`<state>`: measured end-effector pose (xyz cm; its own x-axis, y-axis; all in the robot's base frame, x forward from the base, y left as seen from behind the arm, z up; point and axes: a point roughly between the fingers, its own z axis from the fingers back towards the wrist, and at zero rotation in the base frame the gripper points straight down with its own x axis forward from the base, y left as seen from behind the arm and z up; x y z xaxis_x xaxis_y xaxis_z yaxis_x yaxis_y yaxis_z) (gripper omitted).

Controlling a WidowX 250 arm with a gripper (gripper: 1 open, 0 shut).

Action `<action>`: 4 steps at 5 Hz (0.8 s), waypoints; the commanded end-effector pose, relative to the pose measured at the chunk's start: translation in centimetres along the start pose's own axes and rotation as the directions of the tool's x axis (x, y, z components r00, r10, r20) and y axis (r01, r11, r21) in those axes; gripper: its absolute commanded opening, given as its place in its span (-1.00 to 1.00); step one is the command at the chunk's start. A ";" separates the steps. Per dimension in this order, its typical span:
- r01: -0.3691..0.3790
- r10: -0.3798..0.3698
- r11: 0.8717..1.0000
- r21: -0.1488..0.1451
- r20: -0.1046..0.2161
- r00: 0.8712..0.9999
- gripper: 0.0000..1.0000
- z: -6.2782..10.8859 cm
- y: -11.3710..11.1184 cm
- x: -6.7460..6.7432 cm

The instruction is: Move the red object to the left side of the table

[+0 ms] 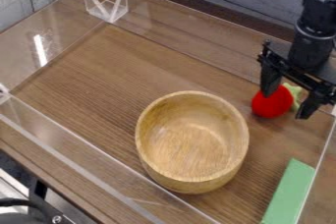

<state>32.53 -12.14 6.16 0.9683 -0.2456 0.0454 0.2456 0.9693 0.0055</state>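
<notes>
The red object (270,104), a small strawberry-shaped toy, lies on the table (118,71) near its right edge, just right of the wooden bowl. My gripper (293,95) points straight down over it, open, with one black finger (270,74) left of the toy's top and the other on its right. The fingers straddle the upper part of the toy; whether they touch it I cannot tell. Its green top is partly hidden behind the fingers.
A round light wooden bowl (194,140) sits in the middle front of the table. A flat green block (290,195) lies at the front right corner. Low clear acrylic walls (53,140) border the tabletop, and a clear stand (105,4) is at the back left.
</notes>
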 end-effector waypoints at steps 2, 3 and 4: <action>0.012 -0.013 1.000 0.006 0.084 0.996 1.00 2.0 0.4 1.7; 0.011 -0.012 1.000 0.007 0.097 0.995 1.00 2.4 0.7 2.6; -0.034 0.032 0.999 0.010 0.096 0.995 1.00 2.1 2.1 2.6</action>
<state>34.76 -10.84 6.91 0.9719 -0.2165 0.0921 0.2162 0.9763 0.0127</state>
